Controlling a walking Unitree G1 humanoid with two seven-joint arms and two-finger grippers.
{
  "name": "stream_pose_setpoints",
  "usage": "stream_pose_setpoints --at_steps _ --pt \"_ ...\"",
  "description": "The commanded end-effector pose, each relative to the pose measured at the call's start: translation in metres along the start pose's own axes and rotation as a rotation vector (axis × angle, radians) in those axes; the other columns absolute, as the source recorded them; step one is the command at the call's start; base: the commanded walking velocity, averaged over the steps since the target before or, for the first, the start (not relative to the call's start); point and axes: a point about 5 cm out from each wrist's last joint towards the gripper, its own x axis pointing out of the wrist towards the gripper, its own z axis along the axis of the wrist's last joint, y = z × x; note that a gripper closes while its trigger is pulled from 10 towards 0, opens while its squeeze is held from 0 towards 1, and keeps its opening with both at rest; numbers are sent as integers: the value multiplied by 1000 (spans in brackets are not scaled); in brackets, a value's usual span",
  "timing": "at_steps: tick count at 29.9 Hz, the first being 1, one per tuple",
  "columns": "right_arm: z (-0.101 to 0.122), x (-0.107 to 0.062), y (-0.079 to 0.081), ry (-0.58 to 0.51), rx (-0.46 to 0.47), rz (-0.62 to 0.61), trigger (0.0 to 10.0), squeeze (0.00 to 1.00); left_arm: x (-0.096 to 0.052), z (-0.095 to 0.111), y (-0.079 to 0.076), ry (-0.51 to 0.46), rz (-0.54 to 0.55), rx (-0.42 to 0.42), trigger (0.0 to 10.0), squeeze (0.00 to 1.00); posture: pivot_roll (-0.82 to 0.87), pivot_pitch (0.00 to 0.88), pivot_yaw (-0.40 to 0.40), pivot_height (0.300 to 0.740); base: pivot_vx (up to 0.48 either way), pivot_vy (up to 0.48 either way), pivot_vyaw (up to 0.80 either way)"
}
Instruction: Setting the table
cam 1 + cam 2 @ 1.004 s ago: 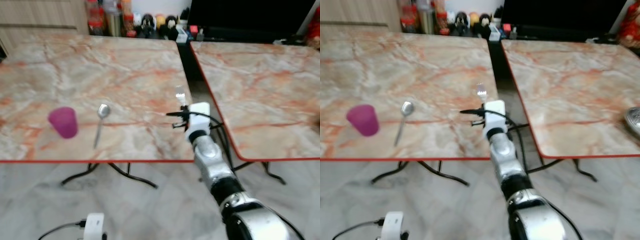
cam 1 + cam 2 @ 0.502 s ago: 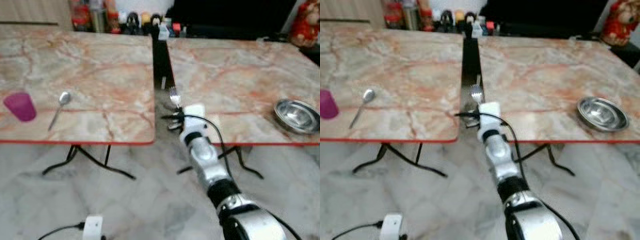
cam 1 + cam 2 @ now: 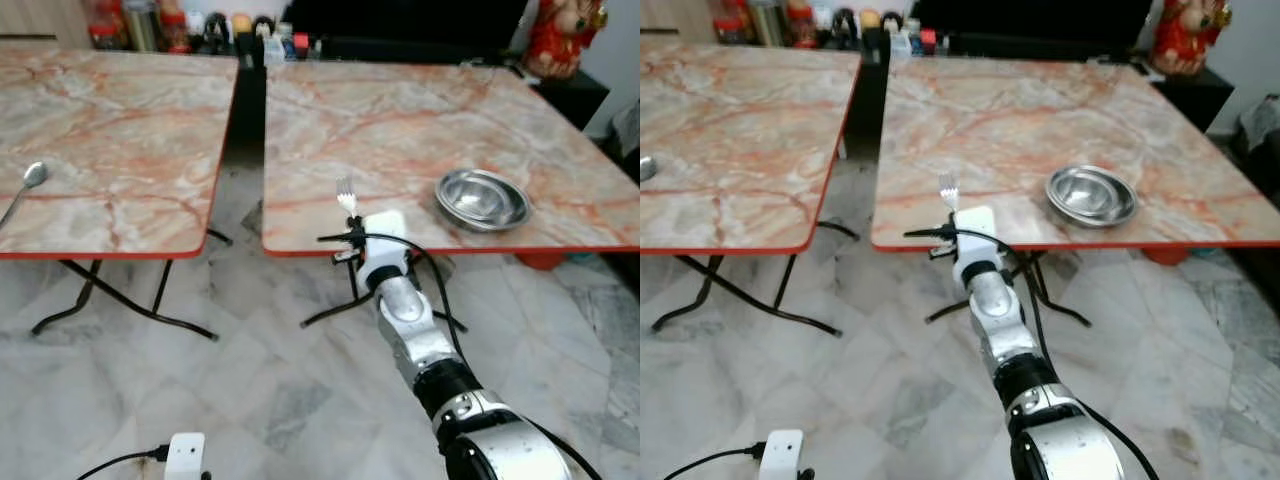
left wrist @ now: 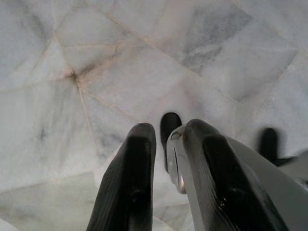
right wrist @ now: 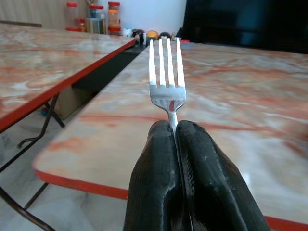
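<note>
My right gripper [image 5: 174,129] is shut on a silver fork [image 5: 166,77], held about level with its tines forward. In the head views the fork [image 3: 346,193] appears at the near left corner of the right-hand marble table [image 3: 400,110]. A steel bowl [image 3: 483,197] rests on that table near its front edge, to the right of the fork. A spoon [image 3: 25,183] lies on the left-hand marble table [image 3: 110,120] at the picture's left edge. My left gripper [image 4: 166,144] hangs low over the floor tiles, its fingers close together with nothing between them.
A dark gap [image 3: 248,90] separates the two tables, with black metal legs [image 3: 120,300] underneath. Bottles and jars [image 3: 200,20] line the back. A red figurine [image 3: 556,35] stands at the far right. The white box with cable [image 3: 185,455] is part of my left gripper, above the marble floor.
The view has swung right: the pink cup has left the picture, the spoon sits at the left edge, and the steel bowl is nearer the middle. The fork stays gripped.
</note>
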Motion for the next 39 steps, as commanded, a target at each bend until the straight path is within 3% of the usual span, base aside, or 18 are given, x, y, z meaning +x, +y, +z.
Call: stream_pose_setpoints --at_steps 1,11,18,39 --pt "-1 -2 -8 2 -3 -16 10000 0 -1 -4 -6 19 -16 0 10000 0 82 92 -52 740 0 -472 0" --pt "-4 -4 -8 4 3 -17 10000 0 1 8 -7 -51 -13 -42 10000 0 74 94 -53 740 0 -94 0" --pt "-5 -5 -8 6 7 -14 10000 0 1 6 -6 -35 -4 -35 10000 0 72 92 -54 740 0 0 0" --pt "-7 -6 -9 14 9 -10 10000 0 1 4 -5 -27 2 -35 10000 0 72 91 -54 740 300 0 0"
